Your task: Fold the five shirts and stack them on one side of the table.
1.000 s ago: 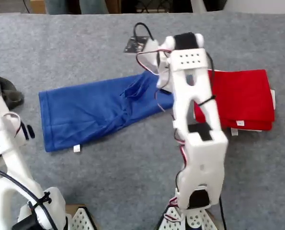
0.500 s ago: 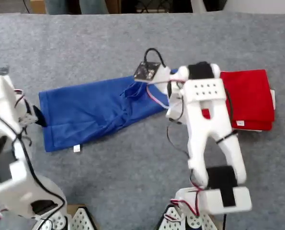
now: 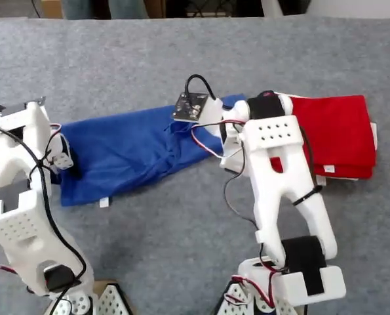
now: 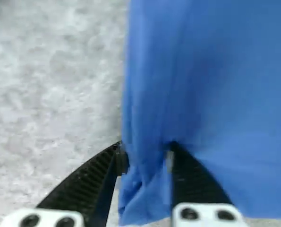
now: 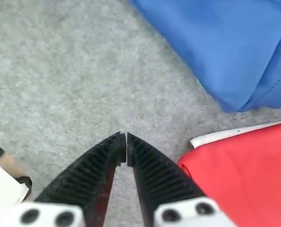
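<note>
A blue shirt [image 3: 129, 151] lies spread lengthways across the middle of the grey table, creased near its centre. My left gripper [image 3: 65, 162] sits at its left end. In the left wrist view the black fingers [image 4: 100, 175] straddle the shirt's edge [image 4: 145, 184], with bunched cloth between them. A folded red shirt [image 3: 335, 134] tops a stack at the right, with a white layer [image 5: 225, 135] under it. My right gripper [image 5: 126, 142] is shut and holds nothing. It hangs over bare felt between the blue shirt [image 5: 225, 42] and the red stack [image 5: 244, 175].
The grey felt table [image 3: 181, 223] has free room in front of the blue shirt and behind it. Both white arm bases stand at the near edge. A small white tag [image 3: 104, 203] lies by the blue shirt's near hem.
My left arm swung in from the left edge, and its gripper now sits on the blue shirt's end. My right arm drew back toward the gap beside the red stack.
</note>
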`<state>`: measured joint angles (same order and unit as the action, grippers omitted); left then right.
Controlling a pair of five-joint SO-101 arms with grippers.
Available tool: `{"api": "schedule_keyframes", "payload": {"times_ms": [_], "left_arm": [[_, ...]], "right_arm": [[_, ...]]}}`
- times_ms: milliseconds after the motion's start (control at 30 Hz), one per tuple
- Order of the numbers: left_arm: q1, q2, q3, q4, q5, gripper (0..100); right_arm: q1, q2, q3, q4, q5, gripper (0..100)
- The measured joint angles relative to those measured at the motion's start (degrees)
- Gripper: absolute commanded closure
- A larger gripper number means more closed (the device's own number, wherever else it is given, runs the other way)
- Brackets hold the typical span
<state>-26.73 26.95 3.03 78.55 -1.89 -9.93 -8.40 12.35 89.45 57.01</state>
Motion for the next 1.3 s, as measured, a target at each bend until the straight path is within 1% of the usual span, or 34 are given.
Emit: {"api": "schedule_keyframes", "payload": {"times_ms": [267, 433, 633, 667, 733, 833, 900, 967, 1033, 1167, 1300], "left_arm": [[0.0, 0.8, -1.4, 1.0, -0.6, 97], [-1.0, 1.3, -6.5, 7.2, -5.2, 97], [-8.8, 1.4, -18.1, 17.7, -8.3, 97], [-9.8, 1.4, -20.3, 19.6, -8.4, 97], [-10.7, 1.4, -22.2, 20.9, -8.4, 97], [-10.2, 0.5, -22.2, 21.5, -8.4, 97], [-8.1, -1.9, -20.5, 21.5, -8.3, 97], [-4.0, -5.0, -18.1, 21.5, -8.1, 97], [1.2, -8.4, -16.0, 21.5, -7.4, 97], [12.7, -12.7, -14.9, 21.4, -3.3, 97], [22.9, -12.9, -14.9, 17.8, -1.1, 97]], "right_arm": [[0.0, 0.0, 0.0, 0.0, 0.0, 98.4], [0.0, 0.0, 0.0, 0.0, 0.0, 98.4], [0.0, 0.0, 0.0, 0.0, -0.3, 98.4], [0.0, 0.0, 0.0, 0.0, -0.9, 98.4], [0.0, 0.0, 0.0, 0.0, -3.6, 98.4], [0.0, 0.0, 0.0, -0.6, -7.5, 98.4], [0.4, 0.0, 0.0, -1.0, -9.1, 98.4], [1.6, 0.0, -2.3, -1.7, -10.4, 98.4], [2.9, 0.0, -4.2, -1.8, -10.9, 98.4], [6.7, 0.0, -6.7, -1.9, -11.3, 98.4], [10.2, 0.0, -7.2, -0.6, -11.3, 98.4]]}}
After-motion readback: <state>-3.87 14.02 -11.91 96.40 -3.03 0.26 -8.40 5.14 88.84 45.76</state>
